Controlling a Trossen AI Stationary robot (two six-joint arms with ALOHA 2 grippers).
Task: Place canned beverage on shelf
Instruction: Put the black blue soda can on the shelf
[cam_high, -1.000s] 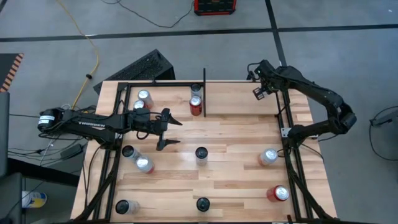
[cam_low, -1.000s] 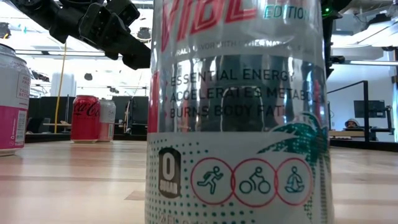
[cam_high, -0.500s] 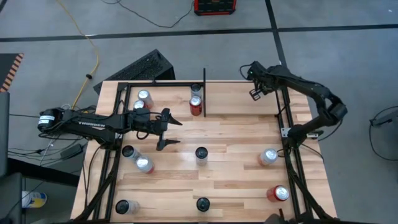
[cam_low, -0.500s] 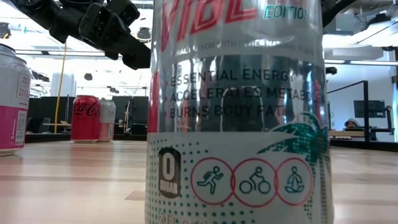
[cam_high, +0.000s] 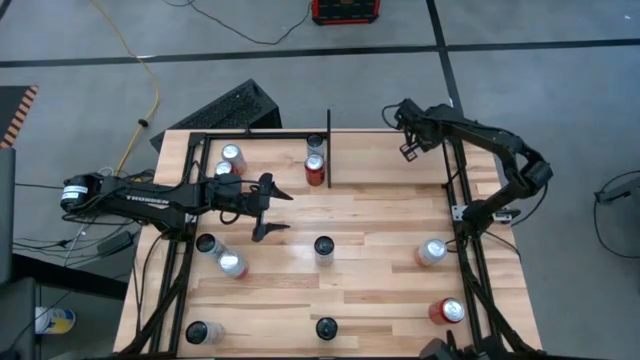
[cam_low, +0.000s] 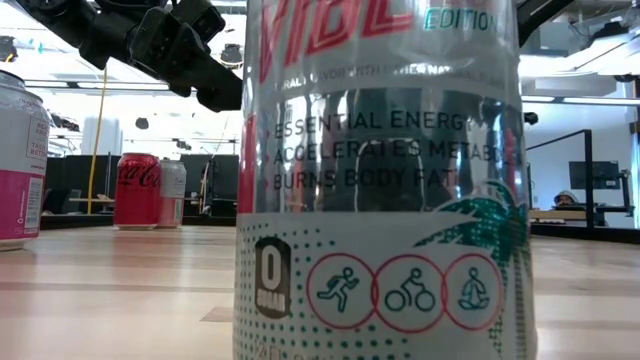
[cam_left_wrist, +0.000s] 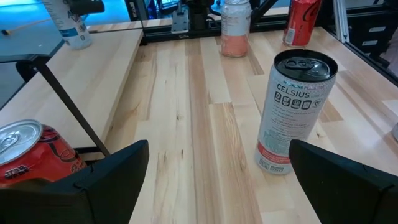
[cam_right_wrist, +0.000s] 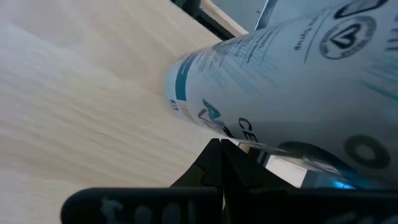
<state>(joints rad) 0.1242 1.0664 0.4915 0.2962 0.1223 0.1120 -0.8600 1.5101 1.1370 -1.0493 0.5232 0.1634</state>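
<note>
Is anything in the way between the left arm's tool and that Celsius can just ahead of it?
Nothing visible. The left tool is open, and only bare shelf wood lies between it and the Celsius can. A red can stands off to one side, outside that path.

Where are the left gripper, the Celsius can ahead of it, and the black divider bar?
left gripper (cam_high: 275, 210), high view, midway between its open fingertips.
Celsius can (cam_left_wrist: 295, 113), left wrist view, on its printed side wall.
black divider bar (cam_high: 328, 150), high view, midway along the bar.
</note>
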